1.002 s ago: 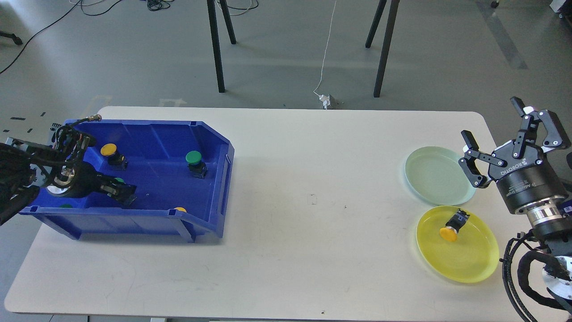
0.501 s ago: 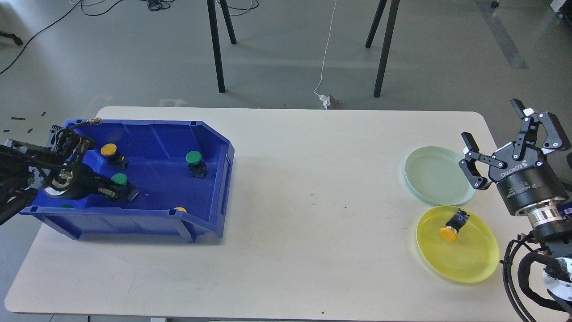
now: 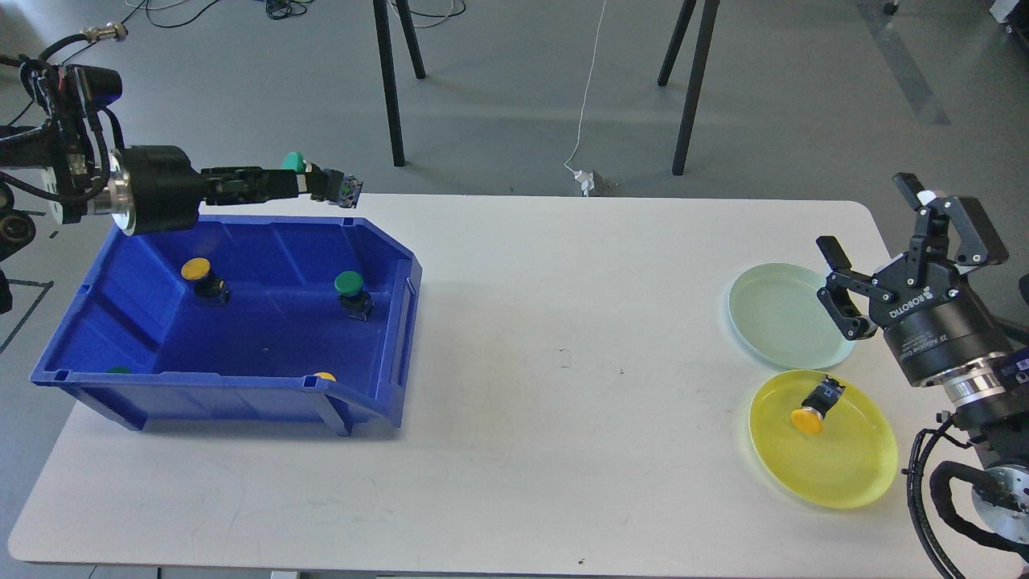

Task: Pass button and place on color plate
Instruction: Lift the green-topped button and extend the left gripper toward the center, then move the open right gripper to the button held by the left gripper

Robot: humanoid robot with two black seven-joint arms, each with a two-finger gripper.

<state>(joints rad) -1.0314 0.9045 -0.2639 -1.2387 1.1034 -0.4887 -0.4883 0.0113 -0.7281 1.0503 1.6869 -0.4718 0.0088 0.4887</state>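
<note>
My left gripper (image 3: pixel 309 182) is shut on a green button (image 3: pixel 296 162) and holds it high above the back rim of the blue bin (image 3: pixel 378 241). In the bin lie a yellow button (image 3: pixel 196 269), a green button (image 3: pixel 349 283), and two more half hidden at the front wall, one yellow (image 3: pixel 325 376) and one green (image 3: pixel 119 371). My right gripper (image 3: pixel 872 241) is open and empty beside the light green plate (image 3: pixel 784 315). The yellow plate (image 3: pixel 836 450) holds a yellow button (image 3: pixel 808 420).
The white table (image 3: pixel 563 362) spans the view, with the bin at the left and both plates at the right. Black stand legs (image 3: pixel 389 80) and a white cable (image 3: pixel 585 104) are on the floor behind the table.
My left gripper closed on a green button in the bin and lifted it up and to the right, above the bin's back rim. My right gripper shifted slightly left.
</note>
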